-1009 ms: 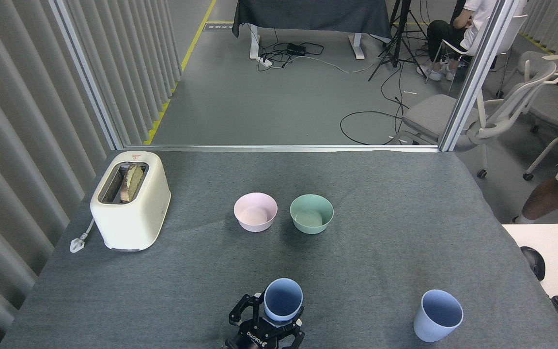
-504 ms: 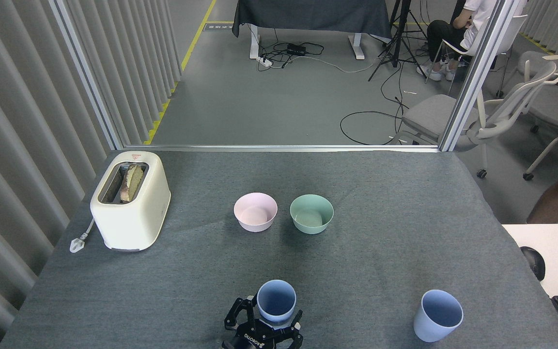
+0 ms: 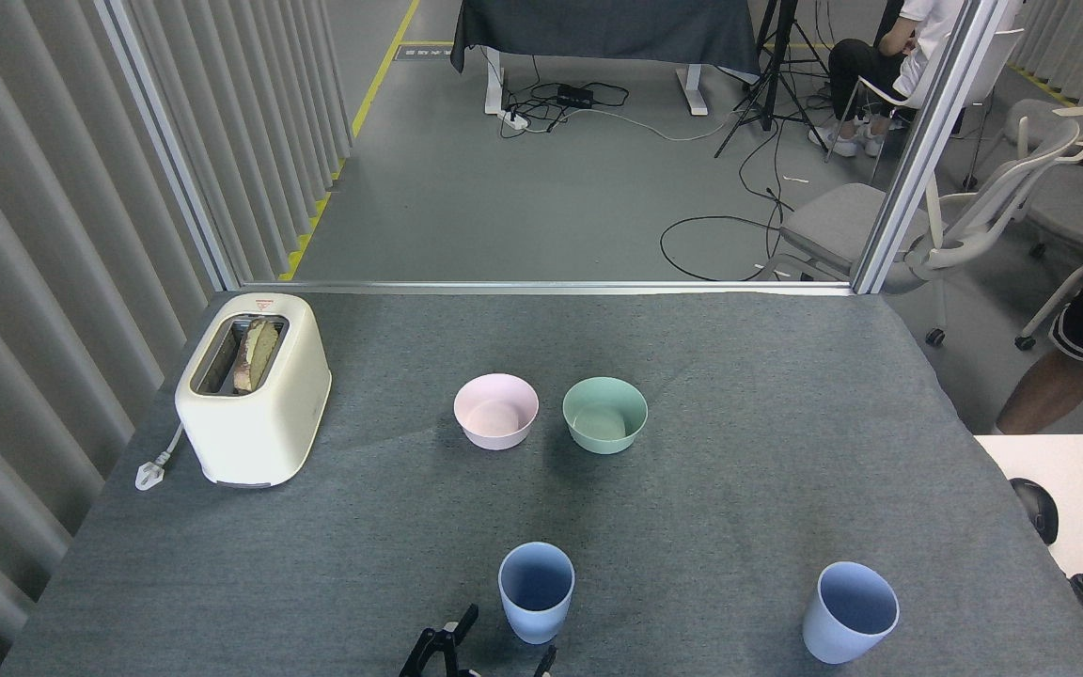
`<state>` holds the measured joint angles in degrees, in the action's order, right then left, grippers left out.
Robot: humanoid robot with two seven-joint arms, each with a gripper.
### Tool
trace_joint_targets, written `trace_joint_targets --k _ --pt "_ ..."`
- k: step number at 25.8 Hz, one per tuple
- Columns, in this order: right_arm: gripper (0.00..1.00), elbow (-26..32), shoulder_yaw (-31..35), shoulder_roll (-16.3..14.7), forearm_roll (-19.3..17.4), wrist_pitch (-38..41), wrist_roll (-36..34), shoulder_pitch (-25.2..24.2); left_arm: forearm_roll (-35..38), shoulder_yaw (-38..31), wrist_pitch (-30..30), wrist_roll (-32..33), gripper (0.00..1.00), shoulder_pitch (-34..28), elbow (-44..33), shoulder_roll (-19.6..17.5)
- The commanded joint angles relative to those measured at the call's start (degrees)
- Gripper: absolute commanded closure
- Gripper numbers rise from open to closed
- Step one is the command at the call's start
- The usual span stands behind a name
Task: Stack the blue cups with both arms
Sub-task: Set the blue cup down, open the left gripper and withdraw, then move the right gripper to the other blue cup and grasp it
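Jaws of one gripper (image 3: 476, 652) peek over the bottom edge, black fingertips (image 3: 452, 625) spread apart and holding nothing. Which arm it belongs to cannot be told; the other gripper is out of view. Just beyond and right of the jaws, one blue cup (image 3: 536, 591) stands upright on the grey tabletop (image 3: 739, 489), just released. A second blue cup (image 3: 850, 612) stands well off to the right. Risk: a fingertip could clip the near cup and tip it over.
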<state>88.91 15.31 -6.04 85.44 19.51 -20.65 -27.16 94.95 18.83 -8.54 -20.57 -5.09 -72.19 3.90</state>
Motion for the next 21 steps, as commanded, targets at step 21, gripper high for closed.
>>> trace_joint_targets --k 21 --pt "0.00 -11.5 0.3 -2.5 2.4 -2.9 3.2 14.2 -6.1 -16.6 0.1 -0.4 0.00 -16.4 -14.7 -7.0"
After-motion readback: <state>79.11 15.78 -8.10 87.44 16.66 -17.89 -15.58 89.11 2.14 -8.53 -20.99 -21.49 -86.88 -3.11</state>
